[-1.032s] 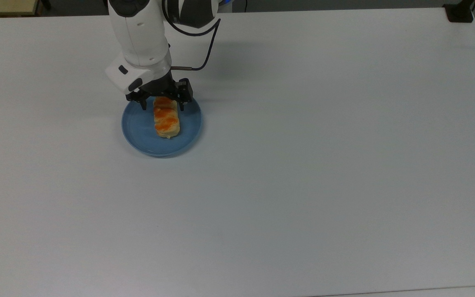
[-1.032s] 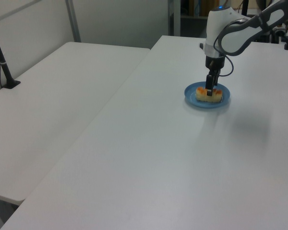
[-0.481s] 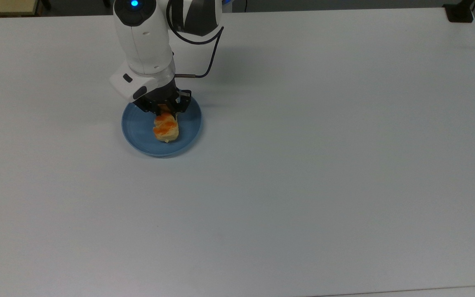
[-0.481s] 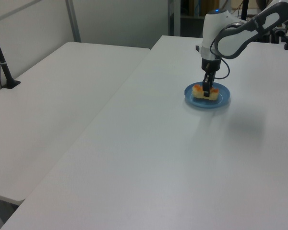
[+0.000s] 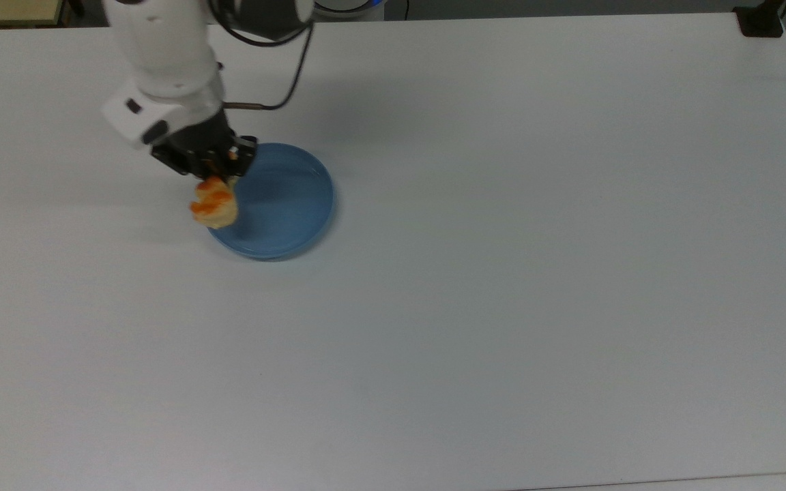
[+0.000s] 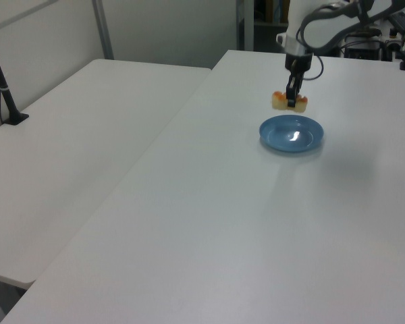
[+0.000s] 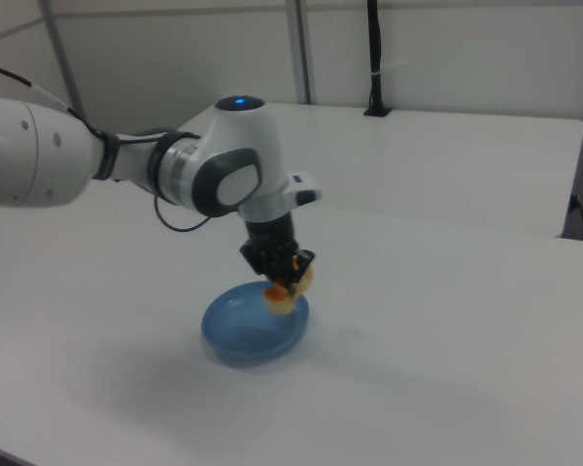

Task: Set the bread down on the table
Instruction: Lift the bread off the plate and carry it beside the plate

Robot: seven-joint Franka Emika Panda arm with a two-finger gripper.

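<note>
A white counter (image 5: 502,273) is stretching wide and bare toward the top view's right and bottom edges, with a blue plate (image 5: 284,204) sitting well inside its borders. The arm's gripper (image 5: 207,166) is pinching the bread (image 5: 213,203) in the air, lifted clear of the dish and hanging over the plate's rim on the top view's left.

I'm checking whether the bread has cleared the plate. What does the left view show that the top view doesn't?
Left view alone: the bread hangs in the air, above and apart from the blue plate. Top view alone: the bread overlaps the plate's rim at the top view's left. Both: the end effector grips the bread over the white table.
</note>
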